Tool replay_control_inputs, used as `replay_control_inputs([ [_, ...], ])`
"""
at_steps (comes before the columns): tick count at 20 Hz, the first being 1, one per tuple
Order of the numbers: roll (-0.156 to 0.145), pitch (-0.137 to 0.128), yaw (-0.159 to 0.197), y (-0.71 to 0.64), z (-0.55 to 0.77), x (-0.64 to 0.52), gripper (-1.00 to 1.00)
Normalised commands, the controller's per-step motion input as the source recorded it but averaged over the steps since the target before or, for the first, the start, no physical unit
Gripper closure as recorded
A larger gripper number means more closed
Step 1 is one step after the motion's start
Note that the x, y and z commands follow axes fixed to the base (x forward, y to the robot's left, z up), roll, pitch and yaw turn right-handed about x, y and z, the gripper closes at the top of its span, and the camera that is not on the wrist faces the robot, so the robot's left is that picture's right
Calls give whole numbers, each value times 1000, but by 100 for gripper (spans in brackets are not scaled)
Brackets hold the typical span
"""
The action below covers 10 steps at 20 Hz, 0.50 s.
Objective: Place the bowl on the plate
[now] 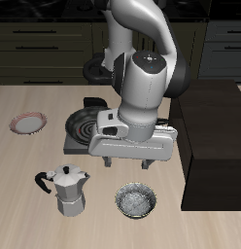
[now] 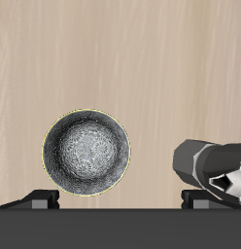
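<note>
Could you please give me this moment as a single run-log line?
phase: approach | gripper: open, empty, above table | bowl: on table near front edge, ungrasped | plate: empty, apart from bowl | moka pot: beside bowl

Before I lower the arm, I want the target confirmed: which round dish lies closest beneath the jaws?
The silvery-grey bowl, near the table's front edge beside the moka pot. The pink-rimmed plate lies much farther off.

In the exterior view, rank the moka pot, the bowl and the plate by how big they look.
Largest to smallest, as they appear:
1. Moka pot, tallest and bulkiest.
2. Bowl.
3. Plate.
The bowl and plate look close in width; the plate lies farther from the camera, so that order is unsure.
</note>
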Motion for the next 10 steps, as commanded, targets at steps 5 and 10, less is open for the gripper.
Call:
replay_control_inputs([
  [5,2,12,-8,35,-178,-21,-100],
  [10,6,7,16,48,-164,2,-100],
])
